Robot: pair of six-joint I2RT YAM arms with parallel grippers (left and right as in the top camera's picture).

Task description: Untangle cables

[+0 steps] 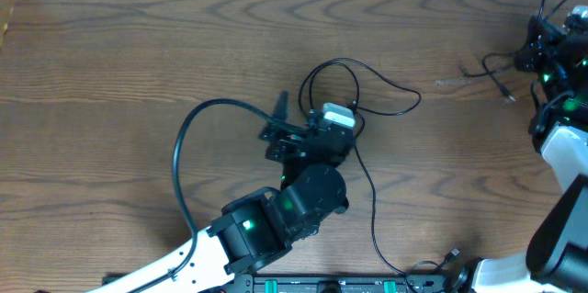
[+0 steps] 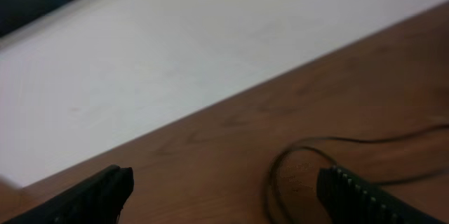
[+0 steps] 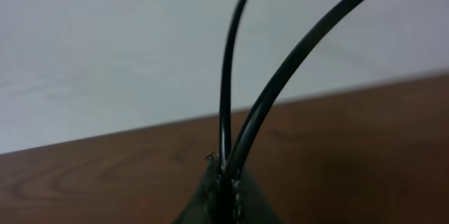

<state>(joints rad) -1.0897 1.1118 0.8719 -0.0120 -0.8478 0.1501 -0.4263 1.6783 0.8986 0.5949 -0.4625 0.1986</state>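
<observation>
Left gripper (image 2: 224,182) spread wide over a thin black cord (image 1: 372,199) looped at the middle of the brown wooden table (image 1: 110,45), right gripper (image 3: 223,182) near the table's right edge, pinching two black strands (image 3: 225,97)

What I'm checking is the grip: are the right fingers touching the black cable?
Touching. The right wrist view shows two strands of the black cable pinched between the shut right fingers, with no gap.

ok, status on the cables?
Left hand open, high over a loop of the long black cable. Right hand shut on two black cable strands. White cable not visible. Nothing in the way.
</observation>
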